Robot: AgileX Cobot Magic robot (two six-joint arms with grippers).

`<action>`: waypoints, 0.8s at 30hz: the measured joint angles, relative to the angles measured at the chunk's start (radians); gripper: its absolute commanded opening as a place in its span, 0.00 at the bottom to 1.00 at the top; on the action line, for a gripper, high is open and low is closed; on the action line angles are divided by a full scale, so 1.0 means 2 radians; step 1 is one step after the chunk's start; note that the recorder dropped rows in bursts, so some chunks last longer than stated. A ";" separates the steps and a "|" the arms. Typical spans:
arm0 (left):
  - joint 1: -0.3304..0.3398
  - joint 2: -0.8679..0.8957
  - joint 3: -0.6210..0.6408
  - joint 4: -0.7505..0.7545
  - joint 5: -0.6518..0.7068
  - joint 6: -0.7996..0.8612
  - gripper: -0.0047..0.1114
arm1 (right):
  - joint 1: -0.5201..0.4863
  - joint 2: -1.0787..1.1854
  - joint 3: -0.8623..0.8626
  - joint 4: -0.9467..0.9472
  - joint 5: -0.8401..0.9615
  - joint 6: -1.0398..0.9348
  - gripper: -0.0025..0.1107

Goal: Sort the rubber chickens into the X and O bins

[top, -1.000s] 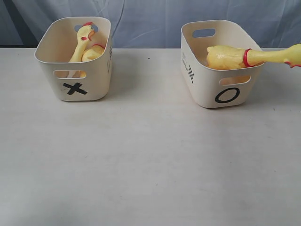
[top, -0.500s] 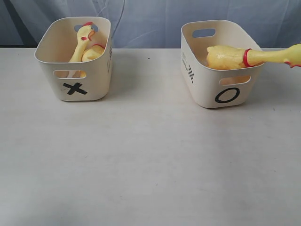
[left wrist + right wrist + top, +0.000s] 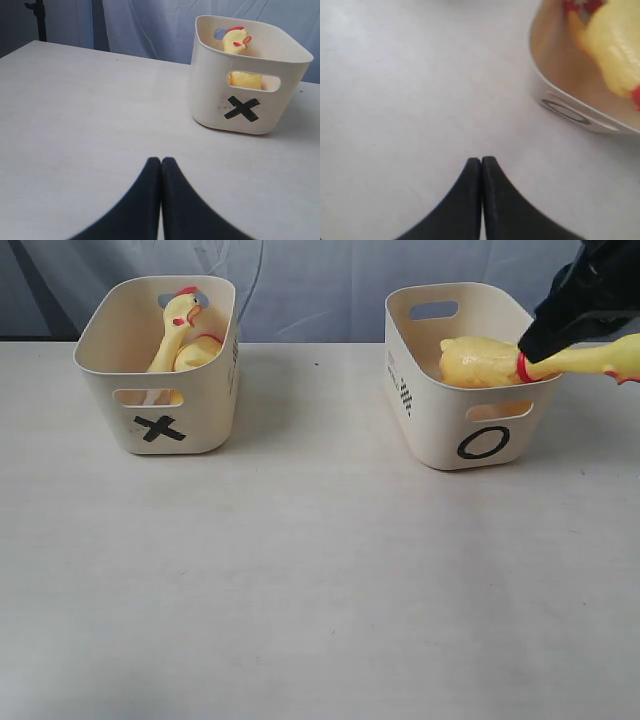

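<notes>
The X bin [image 3: 205, 415] stands at the back left and holds two rubber chickens: one upright with its red-combed head [image 3: 180, 315] above the rim, another [image 3: 200, 350] beside it. The O bin [image 3: 440, 415] stands at the back right. A chicken [image 3: 480, 362] lies across its rim, its neck sticking out to the right. My right gripper [image 3: 481, 160] is shut and empty, above the table beside the O bin [image 3: 560, 102]; its dark arm [image 3: 585, 295] hangs over that chicken's neck ring. My left gripper [image 3: 161, 161] is shut and empty, well short of the X bin [image 3: 210, 90].
The pale table [image 3: 300, 570] stretches wide in front of both bins. A blue-grey curtain [image 3: 320, 280] hangs behind it. A dark stand [image 3: 37, 20] shows at the far corner in the left wrist view.
My right arm has come into the exterior view at the top right, over the neck of the chicken in the O bin. Bins and chickens have not moved.
</notes>
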 measured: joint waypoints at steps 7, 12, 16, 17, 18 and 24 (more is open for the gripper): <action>0.000 0.000 0.000 0.000 0.000 0.000 0.04 | 0.000 0.000 0.017 0.044 -0.002 -0.016 0.02; 0.000 0.000 0.000 0.000 0.000 0.000 0.04 | 0.000 0.000 0.017 0.047 -0.041 -0.018 0.02; 0.000 0.000 0.000 0.000 0.000 0.000 0.04 | 0.000 0.000 0.017 0.047 -0.066 -0.018 0.02; 0.000 0.000 0.000 0.000 0.000 0.000 0.04 | 0.000 0.000 0.017 0.047 -0.072 -0.018 0.02; 0.000 0.000 0.000 0.000 0.000 0.000 0.04 | 0.000 0.000 0.017 0.048 -0.075 -0.018 0.02; 0.000 0.000 0.000 0.000 0.000 0.000 0.04 | 0.000 -0.014 0.018 0.051 -0.100 -0.018 0.02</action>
